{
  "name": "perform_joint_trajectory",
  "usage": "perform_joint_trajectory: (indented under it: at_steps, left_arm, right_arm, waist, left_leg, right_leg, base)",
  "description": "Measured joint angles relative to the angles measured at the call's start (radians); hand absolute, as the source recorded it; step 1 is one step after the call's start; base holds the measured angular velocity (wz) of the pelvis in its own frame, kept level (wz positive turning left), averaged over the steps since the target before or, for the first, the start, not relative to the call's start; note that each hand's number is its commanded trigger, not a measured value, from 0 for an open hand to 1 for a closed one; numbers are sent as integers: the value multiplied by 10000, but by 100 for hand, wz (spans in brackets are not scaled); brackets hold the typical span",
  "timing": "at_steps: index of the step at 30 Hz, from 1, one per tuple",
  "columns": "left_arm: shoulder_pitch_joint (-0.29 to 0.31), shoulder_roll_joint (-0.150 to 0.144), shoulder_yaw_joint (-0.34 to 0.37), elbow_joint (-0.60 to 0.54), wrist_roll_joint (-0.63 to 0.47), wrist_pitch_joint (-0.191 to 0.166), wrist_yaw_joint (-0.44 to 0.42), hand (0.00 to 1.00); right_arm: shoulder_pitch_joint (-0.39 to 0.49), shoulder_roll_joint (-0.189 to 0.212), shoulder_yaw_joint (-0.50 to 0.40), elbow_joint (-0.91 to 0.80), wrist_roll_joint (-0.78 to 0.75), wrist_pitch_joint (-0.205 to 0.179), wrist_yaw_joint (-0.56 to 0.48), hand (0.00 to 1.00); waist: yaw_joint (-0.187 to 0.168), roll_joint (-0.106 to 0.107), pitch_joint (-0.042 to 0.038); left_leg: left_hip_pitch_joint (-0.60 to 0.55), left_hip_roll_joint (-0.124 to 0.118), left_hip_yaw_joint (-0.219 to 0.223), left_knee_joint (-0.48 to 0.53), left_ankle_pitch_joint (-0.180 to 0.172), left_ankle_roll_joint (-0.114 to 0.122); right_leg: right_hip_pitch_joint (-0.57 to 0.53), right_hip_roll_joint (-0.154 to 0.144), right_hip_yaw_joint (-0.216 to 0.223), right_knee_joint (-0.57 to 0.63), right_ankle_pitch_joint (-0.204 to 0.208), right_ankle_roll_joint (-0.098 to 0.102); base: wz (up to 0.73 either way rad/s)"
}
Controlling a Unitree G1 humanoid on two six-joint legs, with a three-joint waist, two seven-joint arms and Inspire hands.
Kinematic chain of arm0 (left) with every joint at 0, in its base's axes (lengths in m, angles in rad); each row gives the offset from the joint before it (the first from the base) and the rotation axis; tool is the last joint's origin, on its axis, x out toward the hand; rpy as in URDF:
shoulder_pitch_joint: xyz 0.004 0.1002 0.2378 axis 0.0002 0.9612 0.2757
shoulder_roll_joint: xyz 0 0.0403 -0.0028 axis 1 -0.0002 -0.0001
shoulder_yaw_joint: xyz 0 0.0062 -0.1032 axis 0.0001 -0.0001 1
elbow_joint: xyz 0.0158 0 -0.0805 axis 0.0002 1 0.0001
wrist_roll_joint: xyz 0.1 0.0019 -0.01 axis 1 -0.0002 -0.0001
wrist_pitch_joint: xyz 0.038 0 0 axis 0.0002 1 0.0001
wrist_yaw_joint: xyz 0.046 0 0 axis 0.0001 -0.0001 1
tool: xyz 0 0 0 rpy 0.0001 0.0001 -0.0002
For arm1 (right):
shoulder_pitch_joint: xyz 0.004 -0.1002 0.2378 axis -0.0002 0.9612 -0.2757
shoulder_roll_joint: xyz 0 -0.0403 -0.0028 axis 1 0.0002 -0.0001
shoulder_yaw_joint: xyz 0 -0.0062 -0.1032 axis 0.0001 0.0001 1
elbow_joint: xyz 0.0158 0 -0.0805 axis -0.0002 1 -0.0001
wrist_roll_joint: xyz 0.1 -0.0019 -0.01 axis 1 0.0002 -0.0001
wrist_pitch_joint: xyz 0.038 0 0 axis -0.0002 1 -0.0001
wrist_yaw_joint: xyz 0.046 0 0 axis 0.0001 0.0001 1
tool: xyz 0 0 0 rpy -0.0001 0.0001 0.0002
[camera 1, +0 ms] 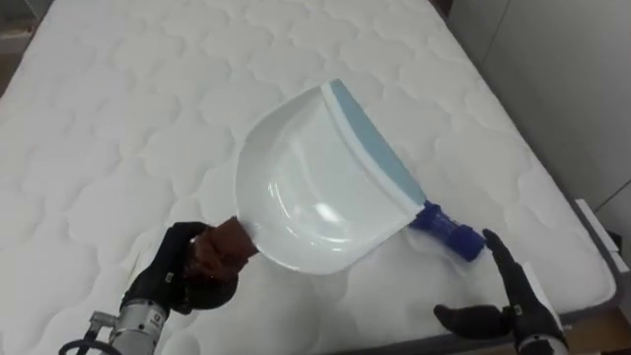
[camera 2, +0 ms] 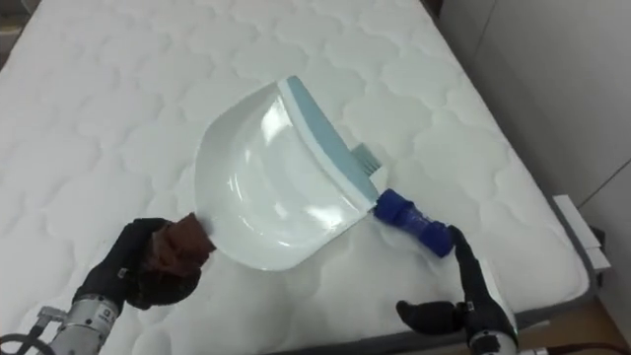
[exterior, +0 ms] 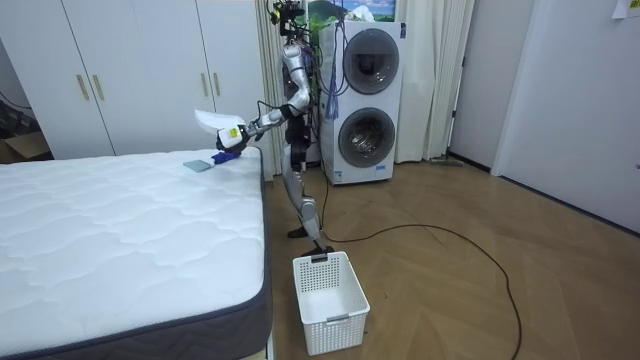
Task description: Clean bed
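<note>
I hold a white dustpan (camera 1: 315,187) with a pale blue lip tilted above the white quilted mattress (camera 1: 118,118); my left hand (camera 1: 173,281) is shut on its brown handle (camera 1: 225,251). A brush with a blue handle (camera 1: 449,229) lies on the mattress near the right edge, its pale bristles (camera 2: 363,158) partly hidden behind the dustpan. My right hand (camera 1: 508,301) is open, its fingers straight and just short of the blue handle. In the room view I stand at the bed's far end with the dustpan (exterior: 210,120) raised.
The mattress's right edge (camera 1: 582,212) runs close to the brush, with floor beyond. A white slatted basket (exterior: 328,300) stands on the wooden floor beside the bed. Stacked washing machines (exterior: 365,100) and white wardrobes (exterior: 150,70) stand behind me.
</note>
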Motion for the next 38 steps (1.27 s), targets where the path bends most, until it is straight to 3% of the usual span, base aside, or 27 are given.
perform_joint_trajectory:
  at_steps: [4,11,19,23,30,38]
  left_arm:
    - [-3,-1,20,462,-316,6,45,0]
    - [6,-144,240,3141,-1005,3,219,0]
    - [78,-368,320,5280,-1160,32,-8,0]
    - [74,-756,920,6597,-1160,55,-314,0]
    - [118,-849,1403,7737,-1161,255,-507,0]
    - [308,-1018,1666,8169,-505,922,-551,0]
  right_arm:
    - [-133,125,-66,456,88,10,187,0]
    - [-171,248,-129,2340,255,230,502,0]
    - [-452,302,-217,3669,19,230,1174,0]
    - [-399,418,-516,4729,-71,249,1377,0]
    - [-457,1095,-992,6112,-146,627,1664,0]
    - [-539,1165,-1247,6570,-673,915,1778,0]
  waist:
    - [-66,-89,69]
    - [15,-112,39]
    - [14,-160,-64]
    - [55,-157,-117]
    - [70,-289,-97]
    - [143,-292,-43]
  left_leg:
    - [17,-34,31,-34,-1,-1]
    - [165,-40,11,-371,-77,15]
    - [156,37,11,-365,-89,-7]
    - [391,73,16,-330,-86,-10]
    - [560,83,17,-363,-96,-22]
    - [559,94,8,-382,-103,-29]
  right_leg:
    - [-81,-60,-112,58,-4,-4]
    - [-80,-26,-108,-29,16,5]
    - [-17,32,-236,-144,63,-46]
    - [385,74,-242,-391,103,-31]
    - [736,92,-237,-748,136,26]
    - [708,106,-241,-713,136,25]
  base:
    - [1]
    - [-3]
    - [0]
    - [0]
    - [1]
    - [0]
